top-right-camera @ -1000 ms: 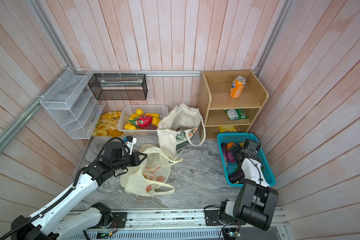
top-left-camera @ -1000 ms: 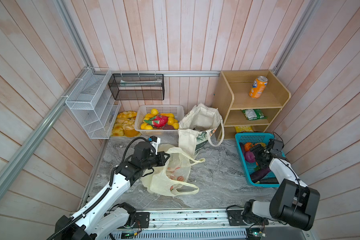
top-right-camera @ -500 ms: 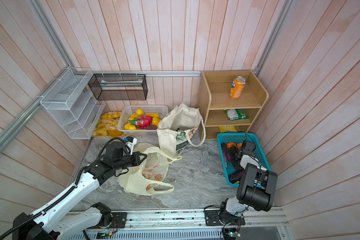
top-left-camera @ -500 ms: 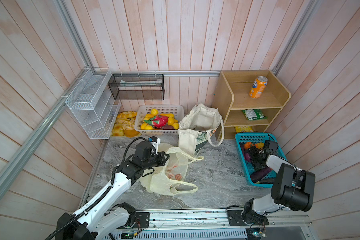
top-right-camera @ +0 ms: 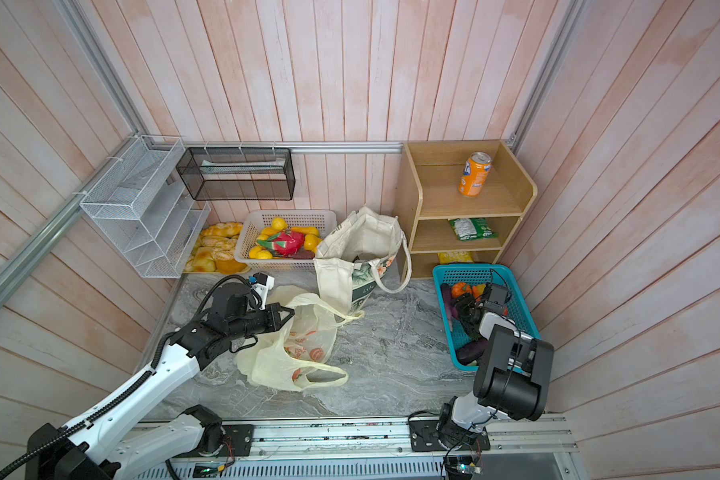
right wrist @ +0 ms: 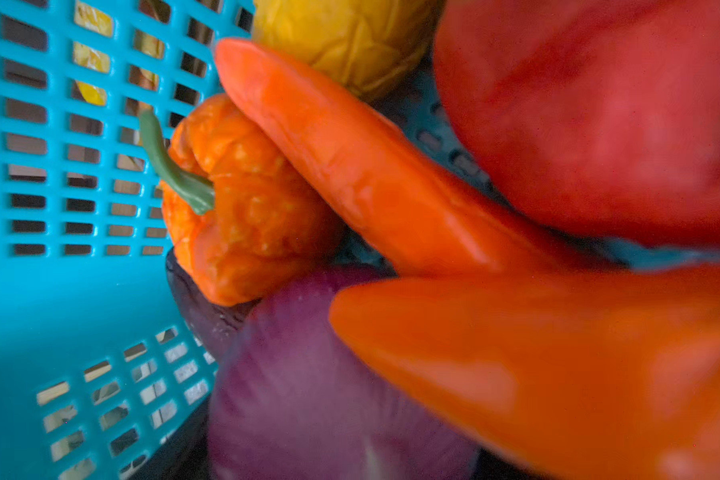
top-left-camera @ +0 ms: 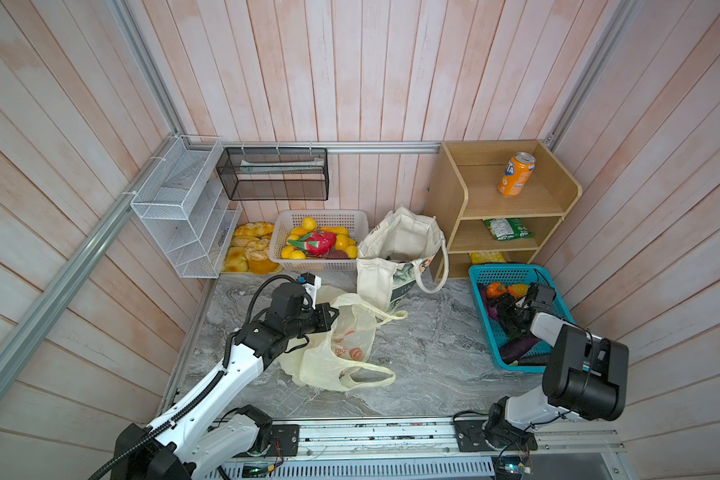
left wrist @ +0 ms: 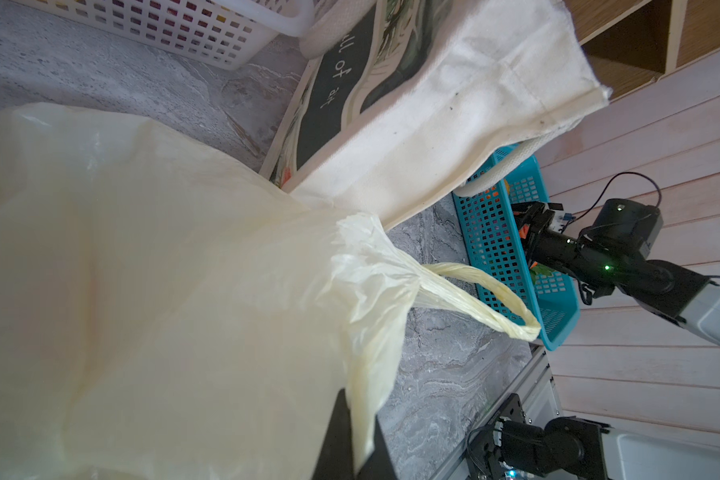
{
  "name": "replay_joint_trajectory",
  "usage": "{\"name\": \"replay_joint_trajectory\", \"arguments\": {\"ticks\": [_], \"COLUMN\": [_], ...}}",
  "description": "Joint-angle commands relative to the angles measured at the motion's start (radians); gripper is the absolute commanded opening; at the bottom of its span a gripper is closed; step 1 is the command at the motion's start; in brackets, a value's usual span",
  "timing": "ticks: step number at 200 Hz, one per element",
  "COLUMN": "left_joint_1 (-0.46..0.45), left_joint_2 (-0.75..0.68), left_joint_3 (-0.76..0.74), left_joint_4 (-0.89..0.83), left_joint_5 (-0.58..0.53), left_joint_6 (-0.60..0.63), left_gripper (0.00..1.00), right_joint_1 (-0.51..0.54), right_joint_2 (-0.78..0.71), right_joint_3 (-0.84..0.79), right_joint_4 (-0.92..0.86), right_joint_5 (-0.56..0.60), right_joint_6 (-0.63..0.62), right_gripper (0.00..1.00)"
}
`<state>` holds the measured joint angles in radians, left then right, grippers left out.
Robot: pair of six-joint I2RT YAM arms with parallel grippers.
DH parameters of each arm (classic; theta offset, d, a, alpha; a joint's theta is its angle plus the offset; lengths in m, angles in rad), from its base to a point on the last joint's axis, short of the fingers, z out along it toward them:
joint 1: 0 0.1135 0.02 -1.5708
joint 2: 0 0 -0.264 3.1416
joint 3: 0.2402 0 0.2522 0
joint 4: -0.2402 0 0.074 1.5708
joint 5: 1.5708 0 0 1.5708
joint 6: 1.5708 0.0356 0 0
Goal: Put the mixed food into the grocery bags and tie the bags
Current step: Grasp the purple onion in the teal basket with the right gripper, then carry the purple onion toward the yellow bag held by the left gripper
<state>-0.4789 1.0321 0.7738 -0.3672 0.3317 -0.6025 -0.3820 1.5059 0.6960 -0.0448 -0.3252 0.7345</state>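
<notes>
My left arm: reaching forward, left gripper (top-left-camera: 332, 318) clamped on the rim of the plastic bag (top-left-camera: 341, 353). My right arm: elbow raised, well right of that bag; right gripper (top-left-camera: 504, 309) angled down, spread unclear.

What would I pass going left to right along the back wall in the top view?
In a top view: wire rack → bread rolls → white fruit basket → canvas tote → wooden shelf.
</notes>
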Motion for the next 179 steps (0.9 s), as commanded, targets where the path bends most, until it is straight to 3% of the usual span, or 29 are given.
{"name": "replay_joint_trajectory", "arguments": {"ticks": [1,56,112,154,179], "left_joint_1": [-0.002,-0.002,-0.002,-0.003,-0.003], "left_joint_2": [0.005,0.01,0.017,0.032,0.031], "left_joint_3": [0.015,0.004,-0.011,-0.021,-0.021], "left_joint_4": [0.015,0.03,0.049,0.067,0.07], "left_joint_5": [-0.01,-0.006,-0.002,0.009,0.009], "left_joint_6": [0.006,0.0,-0.006,-0.008,-0.005], "left_gripper": [0.0,0.0,0.0,0.0,0.0], "right_joint_1": [0.004,0.007,0.024,0.106,0.232], "right_joint_2": [-0.077,-0.242,-0.375,-0.521,-0.633], "right_joint_3": [-0.026,-0.053,-0.059,-0.083,-0.119], "right_joint_4": [0.021,0.015,0.019,0.013,-0.007], "right_joint_5": [-0.046,-0.068,-0.21,-0.317,-0.32], "right_joint_6": [-0.01,-0.006,-0.039,-0.085,-0.101], "right_gripper": [0.44,0.4,0.37,0.37,0.37]}}
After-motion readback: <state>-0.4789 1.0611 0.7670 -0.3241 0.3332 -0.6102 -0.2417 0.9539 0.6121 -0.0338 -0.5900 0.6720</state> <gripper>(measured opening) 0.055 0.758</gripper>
